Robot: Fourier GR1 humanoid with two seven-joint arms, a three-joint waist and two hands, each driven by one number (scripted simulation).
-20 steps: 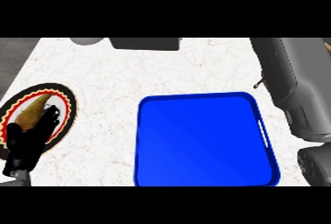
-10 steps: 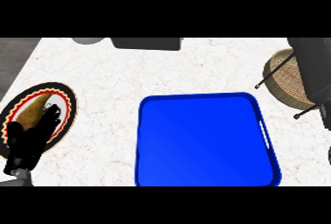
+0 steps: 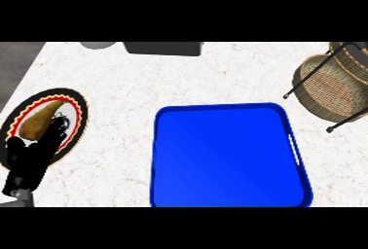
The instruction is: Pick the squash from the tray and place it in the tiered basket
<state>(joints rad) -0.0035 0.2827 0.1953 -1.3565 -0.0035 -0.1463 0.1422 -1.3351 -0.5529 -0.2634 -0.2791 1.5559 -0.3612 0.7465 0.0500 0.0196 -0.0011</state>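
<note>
The blue tray (image 3: 226, 155) lies in the middle of the counter with nothing on it. A tan, pear-shaped squash (image 3: 38, 119) rests on a round plate with a red and black rim (image 3: 78, 113) at the left. My left hand (image 3: 30, 158) lies over the plate's near part, fingers straight and open, their tips beside the squash's lower right. The wicker tiered basket (image 3: 327, 90) on a dark wire frame stands at the far right; I see nothing inside its tier. My right hand is out of view.
A dark grey block (image 3: 164, 47) and a grey round thing (image 3: 97, 44) sit at the counter's far edge. The counter's left edge runs past the plate, with dark floor beyond it.
My right arm has pulled out of the view at the right, uncovering the basket. The plate and squash have shifted away from my left hand, so more of the squash shows.
</note>
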